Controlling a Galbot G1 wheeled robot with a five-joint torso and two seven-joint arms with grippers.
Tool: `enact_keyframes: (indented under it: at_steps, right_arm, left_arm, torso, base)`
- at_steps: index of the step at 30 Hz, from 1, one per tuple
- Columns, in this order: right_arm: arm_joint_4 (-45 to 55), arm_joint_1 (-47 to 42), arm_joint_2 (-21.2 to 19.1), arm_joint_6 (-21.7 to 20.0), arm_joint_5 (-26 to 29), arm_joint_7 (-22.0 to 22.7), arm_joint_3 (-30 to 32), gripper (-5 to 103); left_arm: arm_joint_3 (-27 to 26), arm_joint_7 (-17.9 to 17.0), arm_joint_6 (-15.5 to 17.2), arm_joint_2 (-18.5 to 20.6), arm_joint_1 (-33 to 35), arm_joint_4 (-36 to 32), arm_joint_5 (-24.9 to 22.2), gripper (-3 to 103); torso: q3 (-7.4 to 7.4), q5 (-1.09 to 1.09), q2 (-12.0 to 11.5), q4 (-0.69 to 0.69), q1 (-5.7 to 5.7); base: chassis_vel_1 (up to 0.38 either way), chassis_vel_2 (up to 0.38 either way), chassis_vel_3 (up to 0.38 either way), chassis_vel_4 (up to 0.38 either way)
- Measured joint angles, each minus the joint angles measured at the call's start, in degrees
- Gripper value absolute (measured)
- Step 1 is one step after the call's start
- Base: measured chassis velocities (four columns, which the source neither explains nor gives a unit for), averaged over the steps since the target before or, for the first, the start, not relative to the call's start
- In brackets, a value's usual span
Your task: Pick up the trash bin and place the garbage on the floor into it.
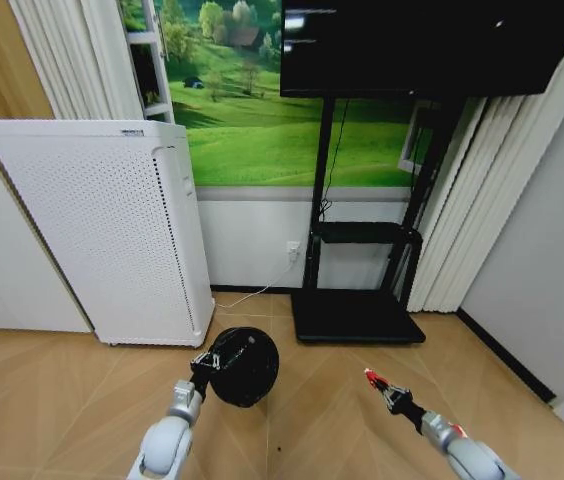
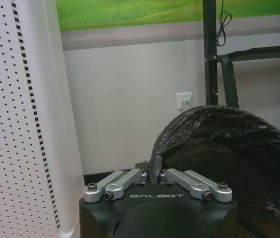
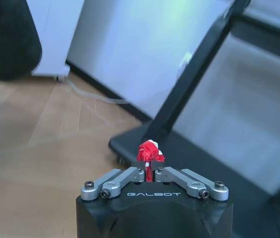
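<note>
The left claw (image 1: 202,364) gripped the bin (image 1: 243,366) by its rim, off the floor (image 1: 52,400). The right claw (image 1: 372,378) pinched a red scrap (image 3: 150,151).

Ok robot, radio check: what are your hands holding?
Left gripper shut on small black round mesh bin's rim. Right gripper shut on red-and-white crumpled scrap, apart from bin. Nothing between them.

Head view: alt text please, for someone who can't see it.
The left gripper holds the black trash bin by its rim above the wooden floor, while the right gripper pinches a red crumpled wrapper. Behind stand a white perforated appliance and a TV stand.
</note>
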Motion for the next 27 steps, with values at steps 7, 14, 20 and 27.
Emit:
enact_keyframes:
  at_steps: [7, 14, 20, 27]
  right_arm:
    - [5.4, -4.0, -1.1, 5.7, 4.9, -5.2, 4.6, 5]
    - [13.0, -8.3, -1.0, 9.4, 8.7, -10.2, 9.1, 5]
    - [21.5, -12.1, -1.3, 10.4, 11.4, -13.6, 11.1, 5]
    - [28.8, -12.3, -1.0, 10.0, 11.5, -14.8, 9.0, 5]
  left_arm:
    - [1.8, -0.2, 0.7, -0.7, -2.3, 1.2, 0.1, 4]
    - [2.9, -0.5, 0.8, -1.6, -4.2, 2.8, 0.1, 4]
    - [4.2, -0.7, 0.9, -2.4, -6.1, 4.5, 0.1, 4]
    - [6.8, -1.0, 1.3, -3.7, -7.7, 5.3, 0.2, 4]
  torso:
    - [0.00, 0.01, 0.0, -0.04, 0.00]
    - [0.00, 0.01, 0.0, 0.01, 0.00]
    - [0.00, 0.00, 0.0, -0.01, 0.00]
    - [0.00, 0.01, 0.0, -0.01, 0.00]
  base:
    - [0.000, 0.000, 0.000, 0.000]
    - [0.000, 0.000, 0.000, 0.000]
    - [0.000, 0.000, 0.000, 0.000]
    - [0.000, 0.000, 0.000, 0.000]
